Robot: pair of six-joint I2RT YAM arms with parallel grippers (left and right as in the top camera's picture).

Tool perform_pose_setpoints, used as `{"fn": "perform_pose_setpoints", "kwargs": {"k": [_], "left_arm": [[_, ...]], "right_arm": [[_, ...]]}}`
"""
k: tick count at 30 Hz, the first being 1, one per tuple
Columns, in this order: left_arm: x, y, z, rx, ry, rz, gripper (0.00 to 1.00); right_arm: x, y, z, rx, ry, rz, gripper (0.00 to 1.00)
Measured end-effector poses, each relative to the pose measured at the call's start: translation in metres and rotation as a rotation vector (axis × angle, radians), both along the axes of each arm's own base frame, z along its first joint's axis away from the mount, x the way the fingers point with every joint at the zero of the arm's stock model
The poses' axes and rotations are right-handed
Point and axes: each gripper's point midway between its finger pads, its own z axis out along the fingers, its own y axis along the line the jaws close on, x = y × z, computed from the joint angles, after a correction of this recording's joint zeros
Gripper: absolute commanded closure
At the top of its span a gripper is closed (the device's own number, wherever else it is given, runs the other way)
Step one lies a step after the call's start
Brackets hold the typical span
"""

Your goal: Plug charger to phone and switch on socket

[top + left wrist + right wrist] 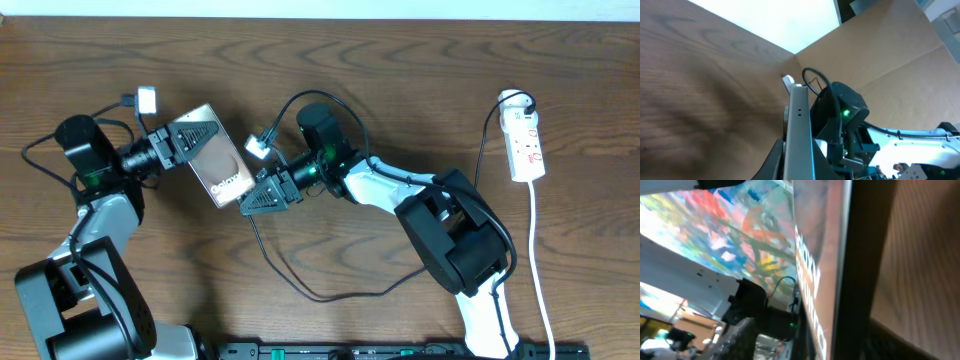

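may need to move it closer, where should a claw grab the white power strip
Grip the white elongated power strip across its middle, straight from above, one claw finger on each long side. It lies flat on the wooden table, narrow across; the charger's white plug fills the far end and the white cord leaves the near end.

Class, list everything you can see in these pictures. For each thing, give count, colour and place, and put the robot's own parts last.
phone: one, dark brown with white lettering, left of centre, held off the table
cable: one, thin and black, looping across the middle of the table
power strip: one, white with red marks, far right
table: one, brown wood, under everything
left gripper: one, black, shut on the phone
right gripper: one, black, at the phone's lower edge
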Motion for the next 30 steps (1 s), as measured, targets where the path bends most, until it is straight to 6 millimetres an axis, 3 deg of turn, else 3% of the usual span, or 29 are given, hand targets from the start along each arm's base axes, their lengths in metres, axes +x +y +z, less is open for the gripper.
{"fn": "perform_pose_setpoints", "kwargs": {"k": [3, 18, 30], "left_arm": [[-0.001, -0.001, 0.000, -0.001, -0.001, -0.008, 0.92], [-0.003, 0.000, 0.000, -0.004, -0.002, -0.014, 0.92], [0.006, 0.049, -0.002, -0.029, 0.065, 0.158, 0.93]], "right_arm": [[0.000, 0.000, 0.000, 0.000, -0.001, -0.001, 0.05], [0.006, -0.003, 0.000, 0.003, -0.006, -0.014, 0.01], [0.034, -0.022, 0.000, -0.005, 0.008, -0.085, 0.01]]}}
